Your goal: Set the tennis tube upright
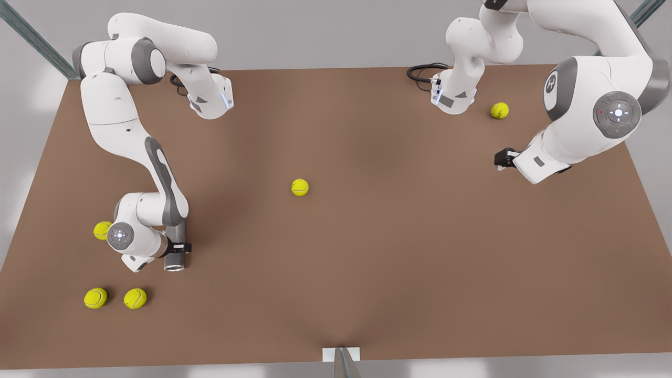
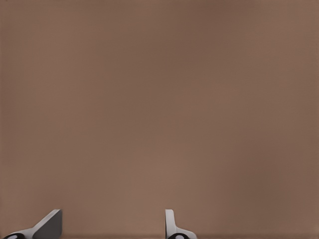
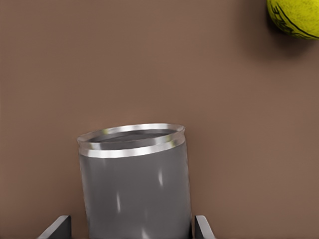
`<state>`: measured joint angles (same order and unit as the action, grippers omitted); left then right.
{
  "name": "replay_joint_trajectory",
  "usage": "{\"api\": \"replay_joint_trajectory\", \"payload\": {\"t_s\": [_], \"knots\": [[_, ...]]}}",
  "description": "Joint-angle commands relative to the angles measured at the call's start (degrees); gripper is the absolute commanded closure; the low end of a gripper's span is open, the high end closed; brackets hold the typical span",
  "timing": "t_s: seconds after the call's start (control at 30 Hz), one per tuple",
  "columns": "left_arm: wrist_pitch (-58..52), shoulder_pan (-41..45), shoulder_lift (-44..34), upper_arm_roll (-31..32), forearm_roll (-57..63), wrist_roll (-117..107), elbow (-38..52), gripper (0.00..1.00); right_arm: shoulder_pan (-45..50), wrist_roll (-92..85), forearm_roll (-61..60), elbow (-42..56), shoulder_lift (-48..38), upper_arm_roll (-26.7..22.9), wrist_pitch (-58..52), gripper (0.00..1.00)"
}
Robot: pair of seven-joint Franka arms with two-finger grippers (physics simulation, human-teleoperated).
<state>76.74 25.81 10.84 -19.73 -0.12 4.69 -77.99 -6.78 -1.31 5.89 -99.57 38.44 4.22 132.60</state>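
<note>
In the front view the right gripper (image 1: 178,251) sat at about 8 o'clock on the table (image 1: 367,252), clamped on the tennis tube (image 1: 174,261), which we saw mostly from the side, silver rim toward the near edge. A tennis ball (image 1: 102,230) lay just beside the wrist. The left gripper (image 1: 502,158) waited at 3 o'clock.

Left wrist view: fingers (image 2: 172,225) apart over bare table.

Right wrist view: fingers (image 3: 202,228) on both sides of the tube (image 3: 135,189). We figured the slick wall could slip or tip if the tube was let go while tilted, and that a rolling ball might get under it.
</note>
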Motion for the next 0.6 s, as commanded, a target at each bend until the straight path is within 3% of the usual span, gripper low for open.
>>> {"api": "replay_joint_trajectory", "payload": {"t_s": [0.0, 0.27, 0.57], "knots": [[0.0, 0.0, 0.1, 0.0, 0.0, -0.1, 0.0, 0.0, 0.0, -1.8, -0.1, 0.1, 0.2, 0.0, 0.4, 0.06], [0.1, -0.1, 0.5, 0.0, 0.0, -0.1, 0.0, 0.0, -0.1, -2.1, -0.1, 0.2, 1.0, 0.0, 0.6, 0.06], [0.0, -0.1, 0.6, 0.0, 0.0, -0.2, 0.0, 0.0, -0.1, -2.6, -0.1, 0.4, 2.0, 0.0, 0.7, 0.2]]}}
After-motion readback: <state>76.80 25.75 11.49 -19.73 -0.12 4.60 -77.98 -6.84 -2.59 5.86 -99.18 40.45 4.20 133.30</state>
